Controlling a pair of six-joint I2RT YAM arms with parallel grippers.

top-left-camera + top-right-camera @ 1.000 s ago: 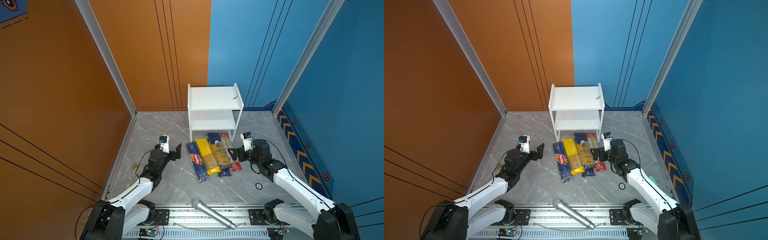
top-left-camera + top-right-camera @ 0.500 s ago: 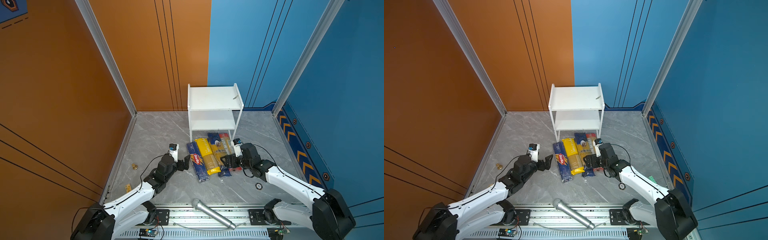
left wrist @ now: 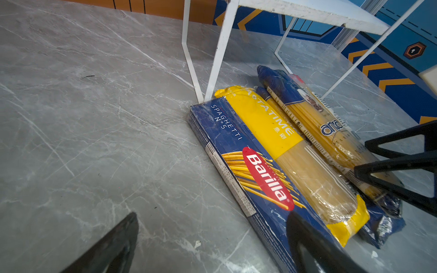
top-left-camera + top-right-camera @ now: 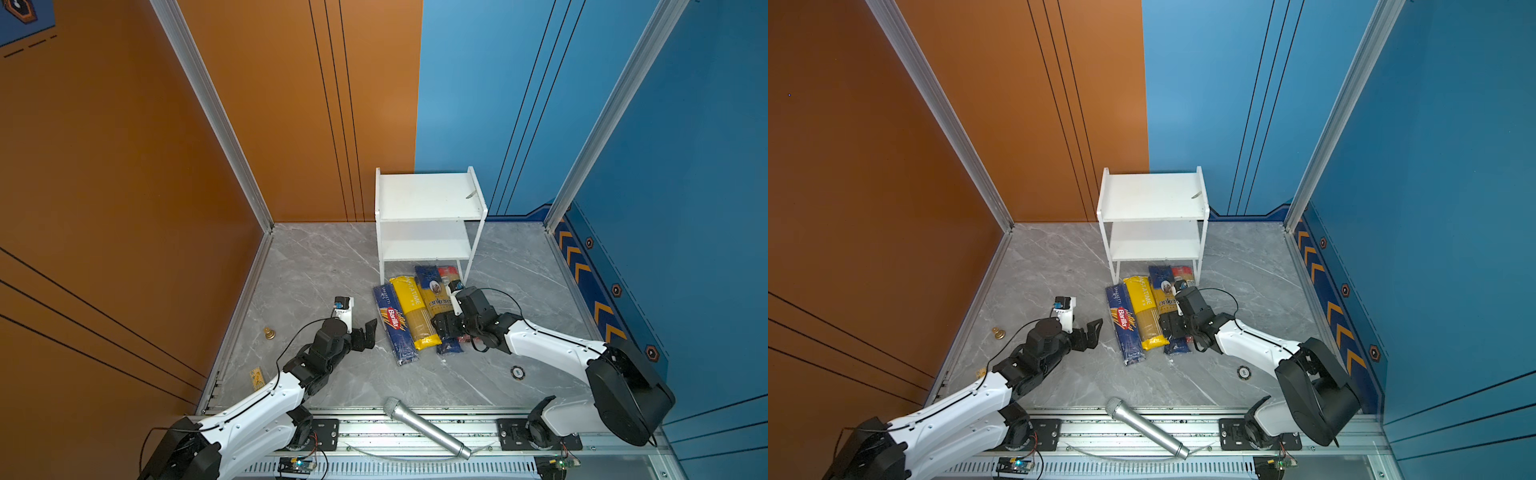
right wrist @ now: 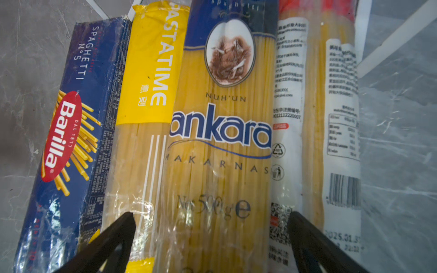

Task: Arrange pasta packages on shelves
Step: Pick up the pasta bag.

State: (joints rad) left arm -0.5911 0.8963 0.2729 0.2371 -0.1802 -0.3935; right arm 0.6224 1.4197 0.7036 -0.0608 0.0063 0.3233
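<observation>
My right gripper (image 5: 211, 214): jaws fully apart, empty, straddling ankara bag (image 5: 220, 132). Bags packed touching on floor (image 4: 332, 266) at foot of shelves (image 4: 424, 195); both boards bare. Risk: fingers snag yellow bag (image 5: 151, 71) or red-and-clear bag (image 5: 314, 94) on closing; slippery film, long bag may sag, slip.

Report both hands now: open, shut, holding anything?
Left hand: open, empty, next to the Barilla bag.
Right hand: open, jaws straddling the ankara bag, not clamped on it.
</observation>
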